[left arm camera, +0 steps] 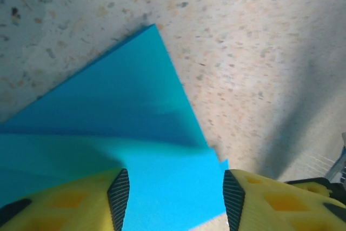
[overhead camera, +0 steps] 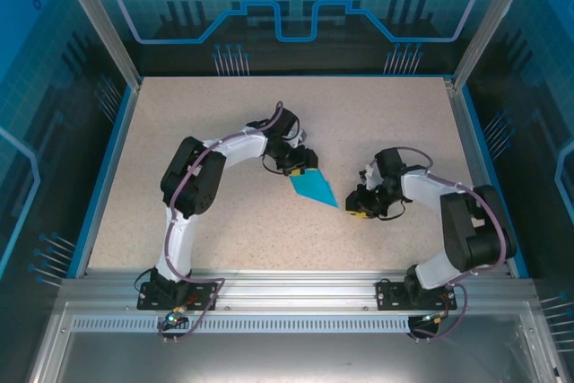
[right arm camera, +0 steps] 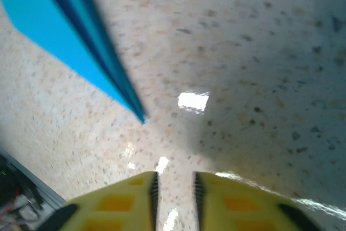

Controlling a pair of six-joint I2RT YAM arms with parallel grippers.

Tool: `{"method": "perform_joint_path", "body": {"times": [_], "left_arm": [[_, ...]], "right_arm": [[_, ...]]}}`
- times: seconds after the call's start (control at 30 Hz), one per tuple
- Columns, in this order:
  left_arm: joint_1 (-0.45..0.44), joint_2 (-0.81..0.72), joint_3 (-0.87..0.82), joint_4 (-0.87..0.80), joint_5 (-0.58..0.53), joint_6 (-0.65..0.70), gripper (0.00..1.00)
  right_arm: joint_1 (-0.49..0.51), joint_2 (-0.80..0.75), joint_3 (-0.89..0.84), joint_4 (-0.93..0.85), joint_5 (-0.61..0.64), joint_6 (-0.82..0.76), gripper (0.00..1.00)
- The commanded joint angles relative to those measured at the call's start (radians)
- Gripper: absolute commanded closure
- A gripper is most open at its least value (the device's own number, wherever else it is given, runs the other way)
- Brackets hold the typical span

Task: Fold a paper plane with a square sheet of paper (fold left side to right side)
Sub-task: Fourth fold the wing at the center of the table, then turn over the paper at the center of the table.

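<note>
The teal-blue sheet of paper (overhead camera: 316,188) lies on the table's middle, folded in layers into a slim pointed shape with its tip toward the right. My left gripper (overhead camera: 303,164) hangs over its wide upper-left end. In the left wrist view that gripper (left arm camera: 175,201) is open wide, and the paper (left arm camera: 124,101) lies flat beneath and between the fingers. My right gripper (overhead camera: 357,208) sits just right of the tip. In the right wrist view it (right arm camera: 174,198) has only a narrow gap holding nothing, and the paper (right arm camera: 59,25) points toward it from the upper left without touching.
The speckled beige table (overhead camera: 224,114) is framed by a darker blue border strip (overhead camera: 108,177) and see-through walls. An aluminium rail (overhead camera: 287,289) carrying both arm bases runs along the near edge. A bright light reflection (right arm camera: 193,101) shows on the table ahead of the right fingers.
</note>
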Motion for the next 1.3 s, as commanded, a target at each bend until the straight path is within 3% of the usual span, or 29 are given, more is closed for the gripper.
{"method": "perform_joint_path", "body": {"times": [0.0, 0.17, 0.33, 0.97, 1.13, 1.27], "left_arm": [[0.021, -0.161, -0.035, -0.016, -0.010, 0.009, 0.40], [0.053, -0.282, -0.212, 0.092, -0.019, -0.061, 0.35], [0.052, -0.243, -0.298, 0.224, 0.035, -0.138, 0.37], [0.036, -0.015, -0.189, 0.315, 0.119, -0.202, 0.46], [0.033, 0.007, -0.151, 0.310, 0.130, -0.203, 0.52], [0.032, -0.004, -0.147, 0.325, 0.130, -0.200, 0.67]], "right_arm": [[-0.017, -0.041, 0.077, -0.023, 0.013, -0.091, 0.61], [-0.007, 0.043, 0.164, 0.115, -0.088, -0.140, 0.48], [0.004, 0.145, 0.247, 0.155, -0.099, -0.151, 0.46], [0.007, 0.052, 0.177, 0.150, -0.109, -0.092, 0.46], [0.004, 0.026, 0.160, 0.147, -0.110, -0.089, 0.45], [-0.018, 0.006, 0.123, 0.176, -0.134, -0.065, 0.45]]}}
